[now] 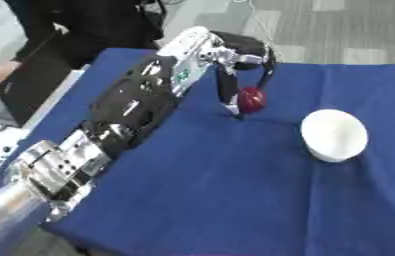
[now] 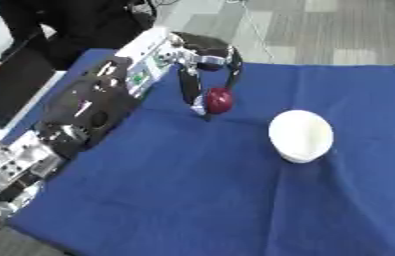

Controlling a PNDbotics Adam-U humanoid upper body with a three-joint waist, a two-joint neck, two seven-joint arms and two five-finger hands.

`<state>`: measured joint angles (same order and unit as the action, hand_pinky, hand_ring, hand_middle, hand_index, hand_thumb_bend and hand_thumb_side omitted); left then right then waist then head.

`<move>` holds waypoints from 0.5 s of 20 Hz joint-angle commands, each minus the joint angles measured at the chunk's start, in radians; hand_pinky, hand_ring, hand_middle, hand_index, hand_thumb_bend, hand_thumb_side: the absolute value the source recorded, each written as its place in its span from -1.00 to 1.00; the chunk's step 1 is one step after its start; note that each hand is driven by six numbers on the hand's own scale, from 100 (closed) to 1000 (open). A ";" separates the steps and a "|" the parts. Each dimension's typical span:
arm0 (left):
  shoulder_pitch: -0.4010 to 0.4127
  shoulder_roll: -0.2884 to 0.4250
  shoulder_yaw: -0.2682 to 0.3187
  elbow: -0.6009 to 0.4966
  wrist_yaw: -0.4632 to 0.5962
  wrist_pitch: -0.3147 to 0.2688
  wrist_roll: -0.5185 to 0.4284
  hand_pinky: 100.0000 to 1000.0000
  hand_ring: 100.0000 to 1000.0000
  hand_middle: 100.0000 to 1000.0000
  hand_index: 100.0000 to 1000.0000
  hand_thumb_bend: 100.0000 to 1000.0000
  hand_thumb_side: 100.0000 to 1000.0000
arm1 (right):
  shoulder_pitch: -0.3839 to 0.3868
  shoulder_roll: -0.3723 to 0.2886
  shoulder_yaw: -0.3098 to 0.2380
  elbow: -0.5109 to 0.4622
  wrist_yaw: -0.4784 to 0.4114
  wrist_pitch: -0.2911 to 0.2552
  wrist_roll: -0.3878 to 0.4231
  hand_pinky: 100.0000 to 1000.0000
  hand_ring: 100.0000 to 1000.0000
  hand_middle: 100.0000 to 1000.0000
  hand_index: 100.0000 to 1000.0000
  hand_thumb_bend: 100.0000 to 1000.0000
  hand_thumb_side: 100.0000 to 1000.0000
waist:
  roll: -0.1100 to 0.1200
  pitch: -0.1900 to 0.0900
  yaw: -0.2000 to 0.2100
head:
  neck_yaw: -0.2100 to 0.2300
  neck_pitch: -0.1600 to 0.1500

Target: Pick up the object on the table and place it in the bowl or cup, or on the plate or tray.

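Dark-red round fruit [image 1: 253, 99] sits near the blue tabletop's [image 1: 235, 190] far edge, between left hand's [image 1: 235, 60] curled fingers [image 1: 228, 92] and thumb, pinched. White bowl [image 1: 333, 135] lies near, toward the right edge.

**Around the work area**

A blue cloth [image 1: 235, 200] covers the table. At its left edge stands a dark laptop [image 1: 34, 80], lid open; a person in dark clothing [image 1: 87, 20] behind it rests a hand [image 1: 1, 74] on it. Grey striped carpet [image 1: 340, 30] lies beyond the far edge.
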<state>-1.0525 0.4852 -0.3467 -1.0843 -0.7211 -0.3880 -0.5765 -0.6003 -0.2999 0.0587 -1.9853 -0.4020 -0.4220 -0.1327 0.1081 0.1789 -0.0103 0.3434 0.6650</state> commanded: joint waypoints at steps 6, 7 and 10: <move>-0.069 0.016 -0.011 -0.053 0.065 0.006 -0.015 -1.00 -1.00 -0.93 -0.49 -0.22 -0.92 | -0.011 -0.020 -0.002 -0.015 0.002 0.003 0.004 -0.44 -0.26 -0.18 0.19 -1.00 0.71 | 0.001 -0.022 -0.001 | 0.006 0.000; -0.073 0.013 -0.014 -0.055 0.071 0.007 -0.017 -1.00 -1.00 -0.93 -0.49 -0.22 -0.92 | -0.012 -0.019 -0.001 -0.015 0.001 0.003 0.005 -0.44 -0.26 -0.18 0.19 -1.00 0.71 | 0.002 -0.022 -0.002 | 0.007 0.000; -0.085 0.001 -0.020 -0.058 0.082 0.008 -0.020 -1.00 -1.00 -0.93 -0.48 -0.23 -0.92 | -0.015 -0.017 0.001 -0.015 -0.002 0.005 0.007 -0.44 -0.26 -0.18 0.19 -1.00 0.70 | 0.004 -0.021 -0.007 | 0.008 -0.001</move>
<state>-1.1095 0.4741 -0.3685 -1.1238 -0.6514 -0.3817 -0.5940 -0.6001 -0.3068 0.0595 -1.9853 -0.4031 -0.4176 -0.1282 0.1152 0.1788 -0.0180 0.3439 0.6650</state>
